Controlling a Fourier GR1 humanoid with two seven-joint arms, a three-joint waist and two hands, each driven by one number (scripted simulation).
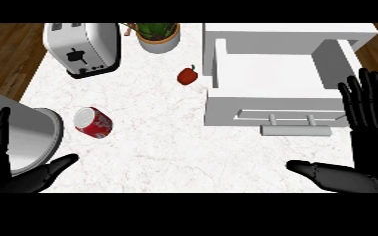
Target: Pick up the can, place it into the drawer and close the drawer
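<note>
Nearest the viewer, at the lower edge: left hand (26, 180) and right hand (356, 179), both black, each with its thumb spread inward and its fingers straight, pointing up the view — neither holds anything. The left hand sits in the lower-left corner. The right hand sits in the lower-right, its fingers (360, 102) rising along the right edge beside the drawer front.

Can (93, 122): red with white markings, standing upright on the white marbled counter (170, 145). It is left of centre, above the left thumb and just beside a grey rounded body (29, 135) whose identity cannot be told.

Drawer (269, 75): white, standing open toward the viewer at upper right, well apart from the can. Its bar handle (295, 128) faces the lower edge.

Between can and drawer, nearer the drawer — a small red pepper (188, 75) with a green stem.

Far edge: toaster (83, 47) at left, potted plant (157, 34) beside it.
</note>
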